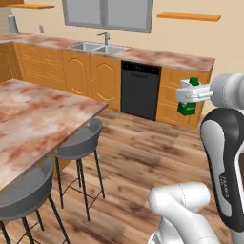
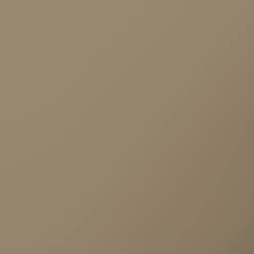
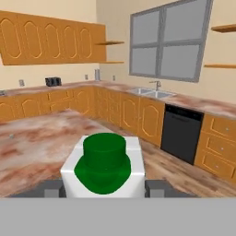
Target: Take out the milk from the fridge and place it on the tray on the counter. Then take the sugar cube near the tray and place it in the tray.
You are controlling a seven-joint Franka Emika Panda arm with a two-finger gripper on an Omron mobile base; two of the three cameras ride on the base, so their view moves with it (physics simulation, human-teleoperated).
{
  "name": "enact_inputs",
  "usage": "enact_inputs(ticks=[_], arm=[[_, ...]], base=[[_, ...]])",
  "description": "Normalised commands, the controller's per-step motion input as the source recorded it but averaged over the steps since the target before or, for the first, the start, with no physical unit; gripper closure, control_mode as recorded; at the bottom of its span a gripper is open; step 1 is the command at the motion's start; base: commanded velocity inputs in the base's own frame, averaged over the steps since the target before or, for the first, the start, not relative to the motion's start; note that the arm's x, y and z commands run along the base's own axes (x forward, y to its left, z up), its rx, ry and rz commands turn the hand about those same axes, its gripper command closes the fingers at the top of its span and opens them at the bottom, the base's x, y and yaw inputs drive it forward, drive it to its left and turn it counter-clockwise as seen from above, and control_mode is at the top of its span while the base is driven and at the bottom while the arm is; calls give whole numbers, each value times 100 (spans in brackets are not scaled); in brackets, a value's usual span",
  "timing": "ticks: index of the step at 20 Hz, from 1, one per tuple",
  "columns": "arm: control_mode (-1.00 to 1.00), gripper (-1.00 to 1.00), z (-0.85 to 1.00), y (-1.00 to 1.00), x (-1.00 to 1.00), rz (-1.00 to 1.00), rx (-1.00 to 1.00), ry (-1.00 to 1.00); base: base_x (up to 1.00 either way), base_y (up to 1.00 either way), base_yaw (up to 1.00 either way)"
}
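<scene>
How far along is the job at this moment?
Done: the milk is out of the fridge, clamped in the gripper and carried in the air over the kitchen floor. In hand: getting it to the counter. Left: setting the milk on the tray, then the sugar cube.

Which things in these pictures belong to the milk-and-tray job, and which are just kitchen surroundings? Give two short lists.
Job:
- milk, held in the gripper
- counter, the marbled top beside the robot

Surroundings:
- sink
- dishwasher
- two stools
- window
- wall shelves

No tray, sugar cube or fridge can be made out here.
</scene>
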Motion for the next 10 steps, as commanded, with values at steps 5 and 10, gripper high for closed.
enact_inputs(ticks=[5, 10], arm=[[100, 100, 0, 0, 0, 0, 0, 0], [100, 100, 0, 0, 0, 0, 0, 0]], base=[[100, -88, 32], [100, -100, 33]])
